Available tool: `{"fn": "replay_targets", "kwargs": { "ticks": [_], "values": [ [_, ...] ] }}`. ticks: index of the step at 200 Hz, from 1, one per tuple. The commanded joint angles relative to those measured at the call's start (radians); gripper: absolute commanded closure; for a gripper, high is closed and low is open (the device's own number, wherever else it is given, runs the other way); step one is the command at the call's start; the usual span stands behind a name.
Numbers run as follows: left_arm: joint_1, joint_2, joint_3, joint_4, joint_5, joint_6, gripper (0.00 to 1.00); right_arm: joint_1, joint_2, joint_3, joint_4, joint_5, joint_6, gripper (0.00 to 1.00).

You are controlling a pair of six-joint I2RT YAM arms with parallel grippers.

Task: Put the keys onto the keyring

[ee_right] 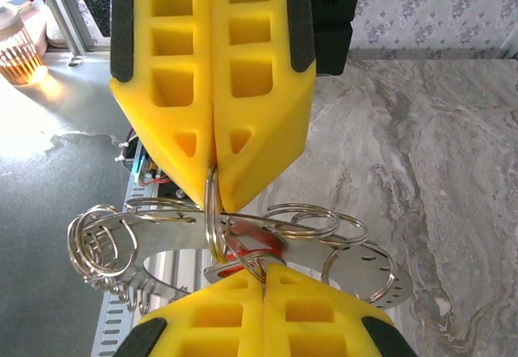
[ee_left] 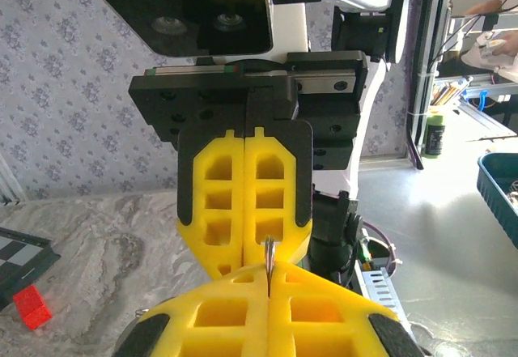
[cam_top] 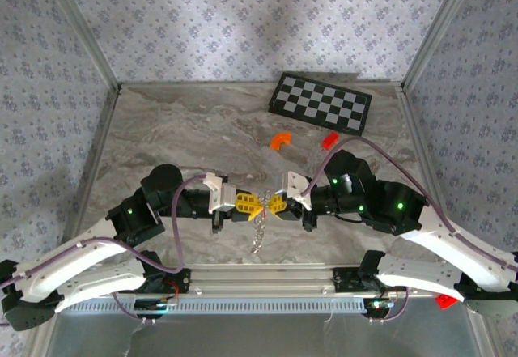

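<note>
The grey marbled surface [cam_top: 162, 138] lies between patterned walls, and the work hangs above its near edge.

The tiny red plastic-headed key [ee_right: 243, 254] sits among the loops of the thin silvery-grey metal keyring [cam_top: 259, 231], right at the tips of your right claw [ee_right: 263, 280]. Its yellow pads are pressed together there. You cannot tell whether they pinch the key itself or only a loop beside it. Facing it tip to tip, your left claw [ee_right: 212, 177] is clamped on one upright loop of the keyring. The rest of the bunch dangles below both claws.

Your main risk is probably slip. A thin wire loop held between soft pads can twist or slide out if you pull the claws apart or rotate either wrist sharply. If one claw lets go, the whole bunch swings on the other. If both let go, it likely drops by the near rail, which is an awkward place for a re-grasp.

The crowded loops are a second hazard, because the key may thread onto the wrong one or jam between two. The tips are also so close that a small forward push could knock them together and dislodge the key.

The orange curved plastic arc [cam_top: 280, 139], the red rectangular toy brick [cam_top: 329, 140] and the black-and-white checkered board [cam_top: 321, 104] lie well apart at the back and should not interfere.
</note>
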Motion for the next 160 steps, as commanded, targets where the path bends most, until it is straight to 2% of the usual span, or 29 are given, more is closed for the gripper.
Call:
{"fn": "replay_targets", "kwargs": {
  "ticks": [1, 38, 56, 88, 160],
  "values": [
    [-0.002, -0.019, 0.023, 0.068, 0.041, -0.011, 1.0, -0.009, 0.0, -0.015, 0.021, 0.012, 0.008, 0.98],
    [-0.002, -0.035, 0.016, 0.072, 0.022, -0.012, 1.0, -0.009, -0.053, -0.051, 0.068, -0.009, 0.018, 0.69],
    [-0.002, -0.037, 0.012, 0.078, 0.024, -0.015, 1.0, -0.009, -0.081, -0.077, 0.089, -0.013, 0.036, 0.6],
    [-0.002, -0.036, 0.017, 0.08, 0.03, -0.019, 1.0, -0.01, -0.121, -0.121, 0.115, -0.012, 0.065, 0.58],
    [-0.002, -0.035, 0.015, 0.094, 0.031, -0.03, 1.0, -0.007, -0.164, -0.194, 0.231, -0.061, 0.124, 0.6]
  ]
}}
